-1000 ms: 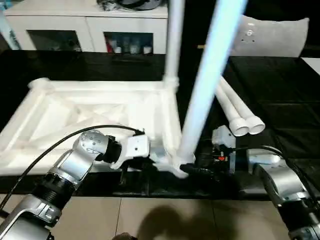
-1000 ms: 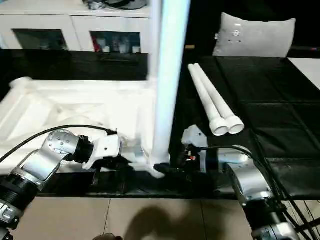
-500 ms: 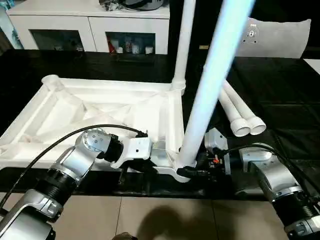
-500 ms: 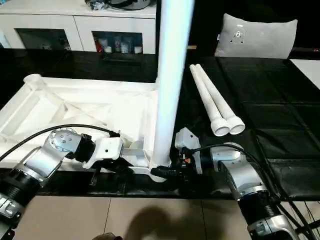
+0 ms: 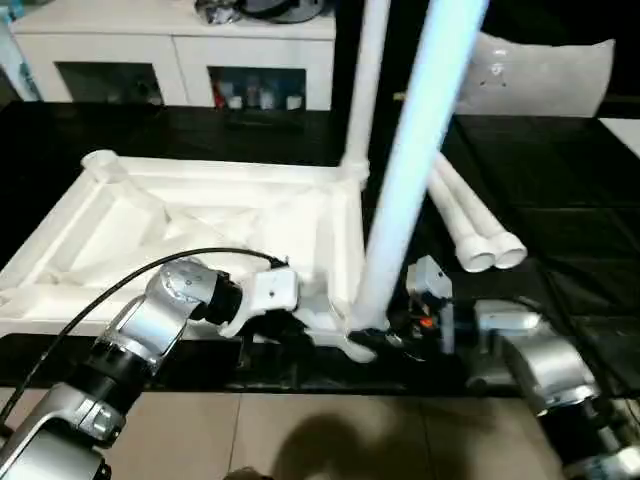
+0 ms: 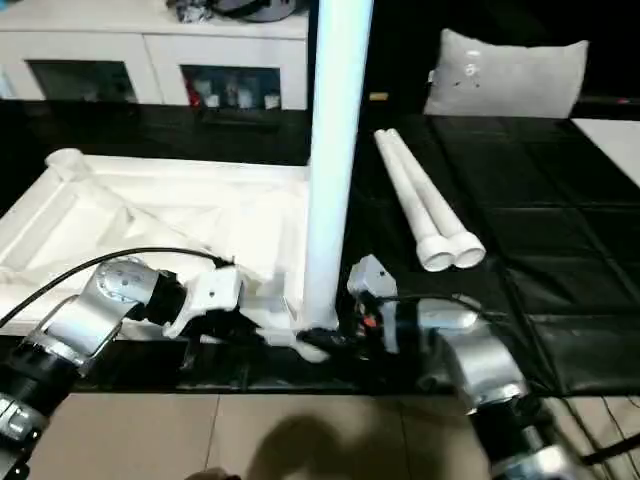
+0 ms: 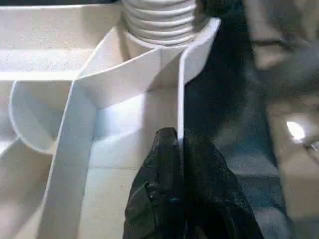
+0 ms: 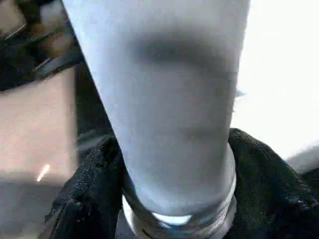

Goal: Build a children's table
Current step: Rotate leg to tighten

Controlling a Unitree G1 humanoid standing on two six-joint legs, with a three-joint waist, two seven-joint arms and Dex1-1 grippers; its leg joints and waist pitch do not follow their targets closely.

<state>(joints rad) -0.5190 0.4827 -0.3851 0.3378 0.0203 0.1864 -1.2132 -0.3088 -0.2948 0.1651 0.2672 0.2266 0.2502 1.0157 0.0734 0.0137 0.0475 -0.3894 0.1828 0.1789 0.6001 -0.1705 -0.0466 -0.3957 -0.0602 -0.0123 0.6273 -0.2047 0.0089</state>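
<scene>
Cabinet, pillow and black cover beyond the work

A white cabinet (image 5: 175, 55) with two glass doors stands at the far side of the black covering (image 6: 520, 220), small bottles dimly seen behind the glass and dark clutter (image 5: 255, 8) lying on its top. To the right of the cabinet, a grey-white pillow (image 6: 505, 75) leans upright. A beige tiled floor (image 5: 330, 440) runs along the covering's near edge, opposite the cabinet.

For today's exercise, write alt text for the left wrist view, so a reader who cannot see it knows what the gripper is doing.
The left gripper is shut on a thin upright rib of the white table top, one black finger on each side of it. Just beyond, the threaded end of a leg sits in the corner socket, with the black covering alongside.
</scene>
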